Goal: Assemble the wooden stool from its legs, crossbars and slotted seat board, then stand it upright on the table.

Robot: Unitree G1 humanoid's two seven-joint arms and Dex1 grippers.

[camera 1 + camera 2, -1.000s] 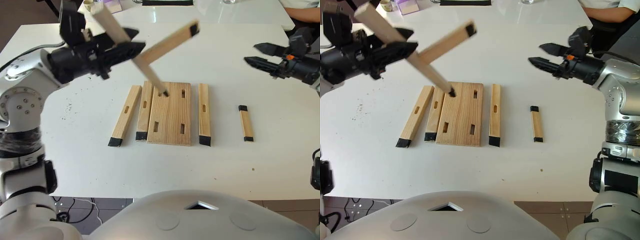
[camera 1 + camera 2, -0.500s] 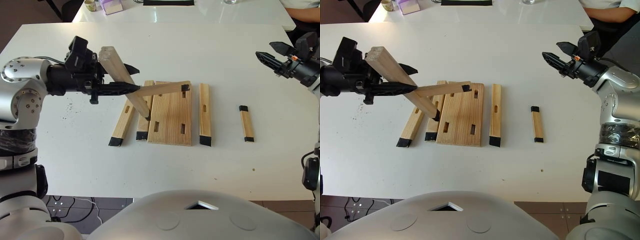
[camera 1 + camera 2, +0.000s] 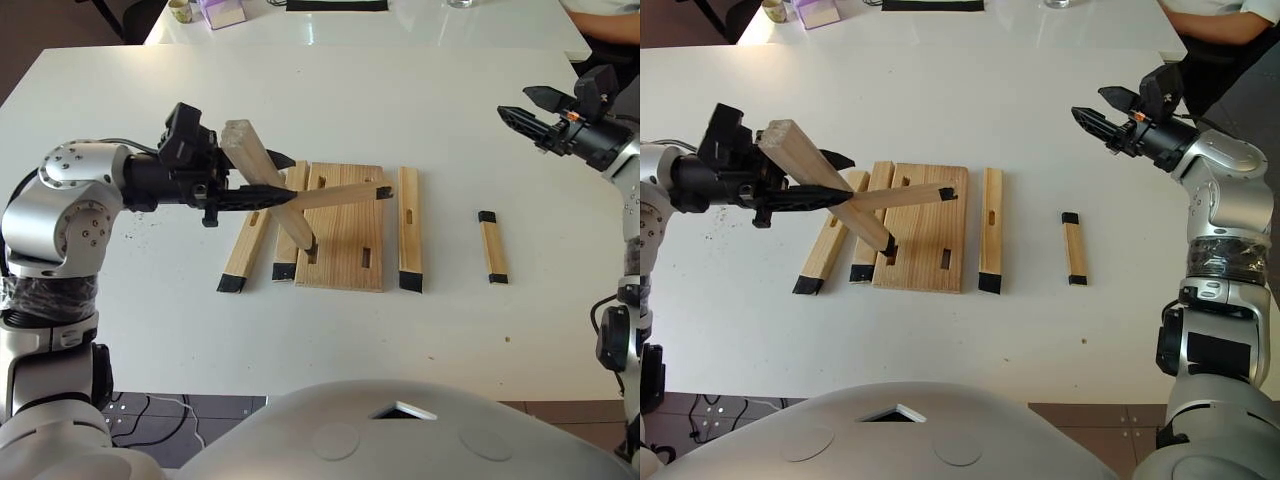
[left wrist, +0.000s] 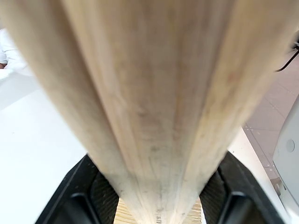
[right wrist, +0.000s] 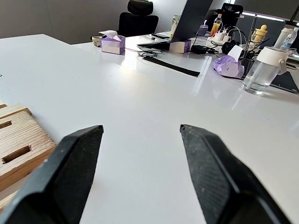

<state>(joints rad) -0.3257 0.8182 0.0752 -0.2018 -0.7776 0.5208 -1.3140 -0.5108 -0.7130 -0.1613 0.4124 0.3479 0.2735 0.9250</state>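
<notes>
Aiming leg [image 3: 296, 226], clamped in my left fingers [image 3: 245, 199], at seat board [image 3: 345, 262] slot; next I'd press straight down. Right fingers [image 5: 74, 172] spread.

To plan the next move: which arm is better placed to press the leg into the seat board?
Left. The left gripper holds the leg, its black tip at a slot of the seat board; the right gripper hangs open, far aside.

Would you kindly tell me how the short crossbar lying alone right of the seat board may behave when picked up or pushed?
The short crossbar looks like solid wood, so probably stiff and light. Its flat, squared faces suggest sliding, not rolling. The glossy table may let it skid under a one-sided nudge.
</notes>
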